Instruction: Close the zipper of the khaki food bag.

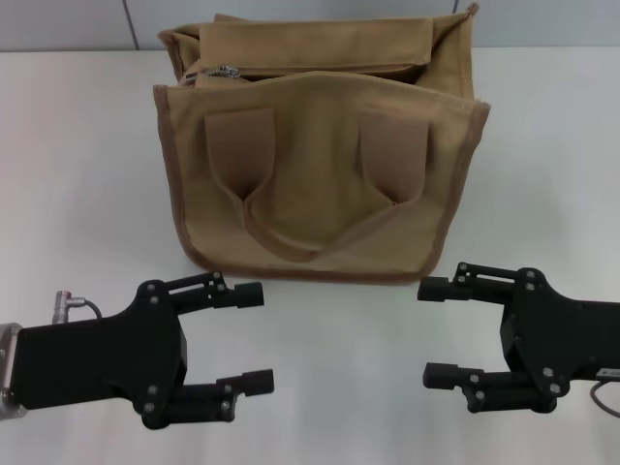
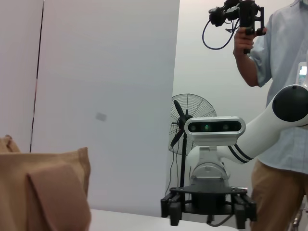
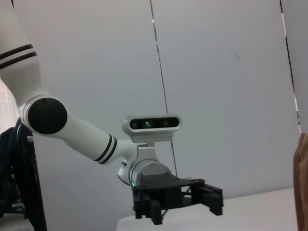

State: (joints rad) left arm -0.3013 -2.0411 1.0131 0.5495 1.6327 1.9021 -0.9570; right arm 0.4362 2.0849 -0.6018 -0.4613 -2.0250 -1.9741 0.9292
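Observation:
The khaki food bag (image 1: 320, 174) stands upright at the middle back of the white table (image 1: 87, 194), its two strap tabs and looped handle facing me. The zipper (image 1: 320, 70) runs across its top, with the silver pull tab (image 1: 228, 71) at the bag's left end; the top gapes open. My left gripper (image 1: 257, 337) is open and empty in front of the bag, low on the left. My right gripper (image 1: 434, 331) is open and empty, low on the right. Both are clear of the bag. The bag's corner (image 2: 43, 192) shows in the left wrist view.
A person (image 2: 276, 96) holding a camera and a standing fan (image 2: 190, 120) are beyond the table in the left wrist view. That view also shows my right gripper (image 2: 209, 214); the right wrist view shows my left gripper (image 3: 179, 208).

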